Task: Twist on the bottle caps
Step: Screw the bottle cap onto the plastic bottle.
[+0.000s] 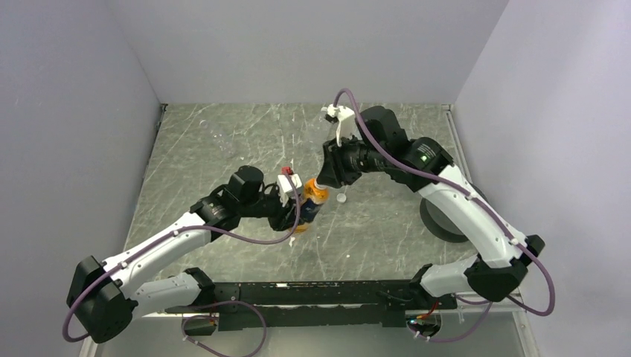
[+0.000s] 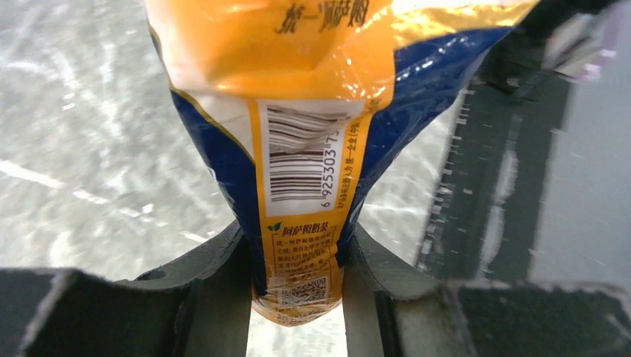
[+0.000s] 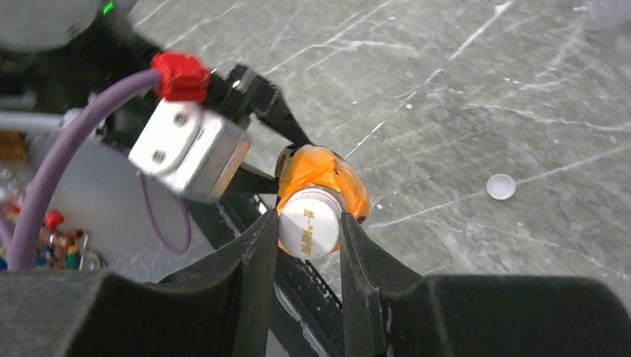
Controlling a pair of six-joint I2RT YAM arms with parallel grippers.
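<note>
The orange bottle point(image 1: 312, 201) with a blue and yellow label is held off the table, tilted. My left gripper point(image 2: 298, 297) is shut on its lower body point(image 2: 298, 186). A white cap point(image 3: 308, 223) with gold print sits on the bottle's neck point(image 3: 321, 172). My right gripper point(image 3: 306, 236) is shut on this cap, one finger on each side. In the top view the right gripper point(image 1: 321, 183) meets the bottle's top end. A loose white cap point(image 3: 501, 187) lies on the table, also in the top view point(image 1: 341, 198). A small white scrap or mark lies below the bottle.
A large black disc point(image 1: 445, 220) lies at the right, partly under the right arm. A faint clear object point(image 3: 603, 11) sits at the far edge of the right wrist view. The black rail point(image 1: 312, 294) runs along the near table edge.
</note>
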